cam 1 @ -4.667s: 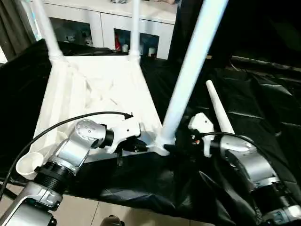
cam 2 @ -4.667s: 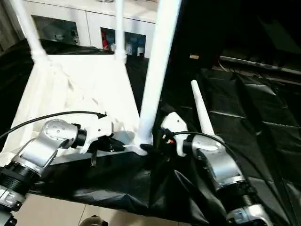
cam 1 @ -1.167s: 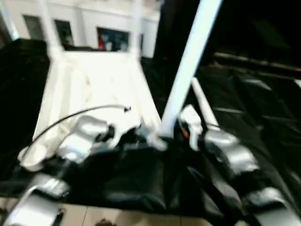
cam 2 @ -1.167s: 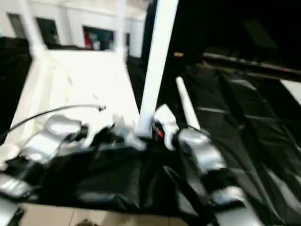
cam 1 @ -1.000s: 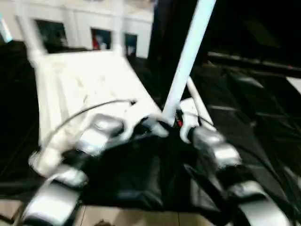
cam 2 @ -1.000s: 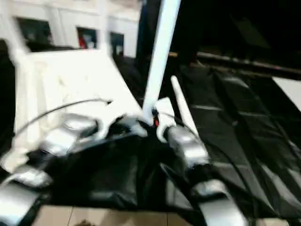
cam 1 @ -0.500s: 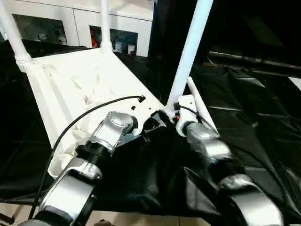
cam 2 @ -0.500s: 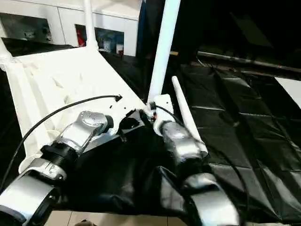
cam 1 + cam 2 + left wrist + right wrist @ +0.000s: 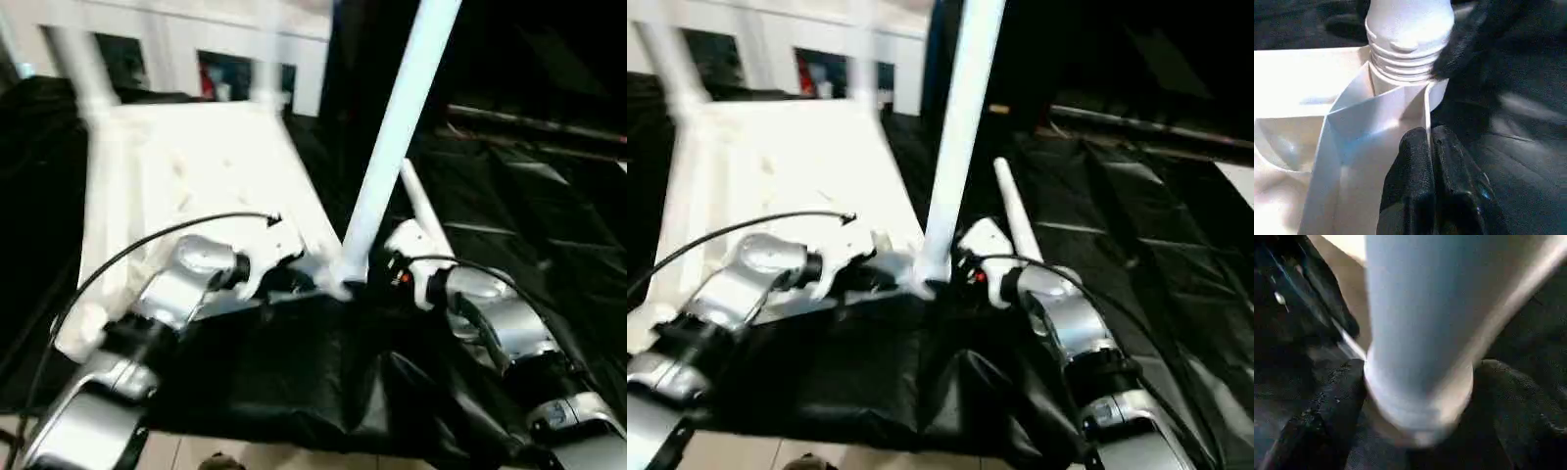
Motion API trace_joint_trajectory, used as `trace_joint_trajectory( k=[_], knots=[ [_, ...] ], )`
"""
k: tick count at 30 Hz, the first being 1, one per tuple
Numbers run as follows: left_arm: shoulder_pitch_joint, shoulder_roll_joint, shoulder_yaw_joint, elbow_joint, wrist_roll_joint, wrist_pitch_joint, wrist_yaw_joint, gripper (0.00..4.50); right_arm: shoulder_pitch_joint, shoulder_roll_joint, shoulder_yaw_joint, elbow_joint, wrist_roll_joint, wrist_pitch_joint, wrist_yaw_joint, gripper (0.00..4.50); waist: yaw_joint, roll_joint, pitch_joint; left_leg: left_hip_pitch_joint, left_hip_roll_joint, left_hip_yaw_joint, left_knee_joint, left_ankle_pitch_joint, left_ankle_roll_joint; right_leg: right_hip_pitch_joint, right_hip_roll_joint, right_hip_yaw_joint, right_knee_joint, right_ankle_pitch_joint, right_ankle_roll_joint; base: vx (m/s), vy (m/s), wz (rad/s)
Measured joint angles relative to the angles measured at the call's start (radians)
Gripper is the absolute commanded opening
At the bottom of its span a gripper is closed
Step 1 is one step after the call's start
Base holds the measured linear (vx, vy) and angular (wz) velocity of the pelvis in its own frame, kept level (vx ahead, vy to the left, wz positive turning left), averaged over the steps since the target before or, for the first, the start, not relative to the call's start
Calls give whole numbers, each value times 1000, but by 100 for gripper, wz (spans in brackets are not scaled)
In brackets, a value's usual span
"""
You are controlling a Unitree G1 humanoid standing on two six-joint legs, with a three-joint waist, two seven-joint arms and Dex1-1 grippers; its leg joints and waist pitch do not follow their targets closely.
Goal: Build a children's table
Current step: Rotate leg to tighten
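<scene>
Step in hand, as we judge it: seating third leg [image 9: 390, 147] in near corner socket [image 9: 1400, 83] of tabletop [image 9: 196, 176].

Tabletop: white, ribbed underside up, on black-draped surface [image 9: 549, 225]. Two legs upright at far corners; fourth leg [image 9: 416, 206] loose just beside third.

Left pincer [image 9: 1430, 161]: closed, pinching tabletop's rim beside socket.

Right pincer [image 9: 1415, 440]: fingers wide around leg's base; we cannot tell contact.

Next, in our view: close on leg, twist threads home.

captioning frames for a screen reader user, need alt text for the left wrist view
The left gripper, fingers shut, pinches a thin upright rib of the white tabletop beside a corner socket. A white leg with a ribbed collar stands in that socket, over black cloth.
</scene>
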State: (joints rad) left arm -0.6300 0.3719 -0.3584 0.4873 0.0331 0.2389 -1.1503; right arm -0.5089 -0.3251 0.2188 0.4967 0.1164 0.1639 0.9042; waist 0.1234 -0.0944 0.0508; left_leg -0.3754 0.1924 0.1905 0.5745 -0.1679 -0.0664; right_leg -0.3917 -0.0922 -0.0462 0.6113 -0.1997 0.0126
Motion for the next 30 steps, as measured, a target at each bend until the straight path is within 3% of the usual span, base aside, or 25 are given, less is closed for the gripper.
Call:
trace_joint_trajectory(
  k=[5,13,21,24,30],
  knots=[
    [14,17,-3,-35,-2,18,-28,0,0,-12,4,-26,18,23,53,384,-1,0,0,1,1,1,0,0,0,0,0,1,0,0,0,0,0,0],
    [28,29,-3,-65,-4,26,-36,0,1,-16,9,-40,21,44,97,303,-3,-1,0,1,1,4,0,0,0,-1,0,1,0,0,0,0,0,0],
    [29,25,6,-62,-4,43,-31,0,3,-2,1,-35,22,53,77,275,-5,-1,-1,2,1,4,1,0,0,-1,0,1,2,0,0,0,0,0],
    [22,-8,30,-29,2,65,41,0,-1,53,-41,21,23,47,-27,273,-11,-2,-2,5,1,4,1,0,0,1,0,2,4,1,-1,0,0,0],
    [-67,-139,60,126,45,118,305,0,-79,218,-151,190,20,43,-422,272,-35,-3,-2,9,1,2,1,0,-1,2,0,1,4,2,-1,-17,0,-1]
  ],
)
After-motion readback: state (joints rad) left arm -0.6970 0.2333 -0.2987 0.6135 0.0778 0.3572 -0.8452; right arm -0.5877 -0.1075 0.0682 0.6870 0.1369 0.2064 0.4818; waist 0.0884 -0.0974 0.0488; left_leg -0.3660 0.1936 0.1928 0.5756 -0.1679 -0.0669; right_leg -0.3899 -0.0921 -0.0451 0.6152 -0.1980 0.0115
